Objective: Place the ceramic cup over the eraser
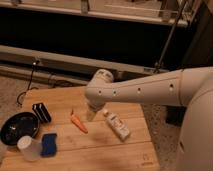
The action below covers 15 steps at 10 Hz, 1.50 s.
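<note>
While the ceramic cup (29,148) stands ungripped near the front left corner of the table (125,156), my pincer (91,114) hangs over the middle: the reach for the cup is the step in hand.
Noted, left to right: a dark bowl (17,128) at the left edge; the cup just in front of it, a blue pad (48,144) beside it; the eraser (41,112) toward the back left corner, apart from the cup; an orange carrot-like item (78,123) mid-table; my pincer just beside it, released or clenched I cannot tell; a white bottle (117,126) lying toward the right edge. Judgement: the next move calls for travel left and forward to the cup, a grasp, then setting it over the eraser.
</note>
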Available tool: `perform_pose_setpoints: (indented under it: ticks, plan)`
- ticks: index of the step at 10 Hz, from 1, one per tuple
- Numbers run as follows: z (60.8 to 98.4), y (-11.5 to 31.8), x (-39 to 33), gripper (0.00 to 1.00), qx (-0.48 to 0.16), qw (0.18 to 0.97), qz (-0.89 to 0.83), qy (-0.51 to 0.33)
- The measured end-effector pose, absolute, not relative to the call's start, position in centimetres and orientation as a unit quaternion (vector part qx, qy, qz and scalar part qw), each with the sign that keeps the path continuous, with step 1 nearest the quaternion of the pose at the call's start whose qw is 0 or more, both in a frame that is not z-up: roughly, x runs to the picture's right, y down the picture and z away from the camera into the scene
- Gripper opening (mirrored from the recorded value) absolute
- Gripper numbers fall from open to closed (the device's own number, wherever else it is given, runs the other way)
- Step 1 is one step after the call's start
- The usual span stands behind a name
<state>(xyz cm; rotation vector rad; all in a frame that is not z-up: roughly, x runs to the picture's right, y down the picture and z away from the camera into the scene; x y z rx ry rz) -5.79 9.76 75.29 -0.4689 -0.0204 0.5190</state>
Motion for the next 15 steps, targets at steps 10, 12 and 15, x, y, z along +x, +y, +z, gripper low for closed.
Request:
perform_pose_setpoints:
  ticks: [10,12,15]
  plan:
    - [68.0,12.0,-17.3,0.80,-0.190,0.976,0.098,-0.040]
    - [65.5,14.8,-22.4,0.80,-0.200,0.977,0.028,-0.075]
    - [62.3,18.2,-29.5,0.80,-0.227,0.961,-0.051,-0.150]
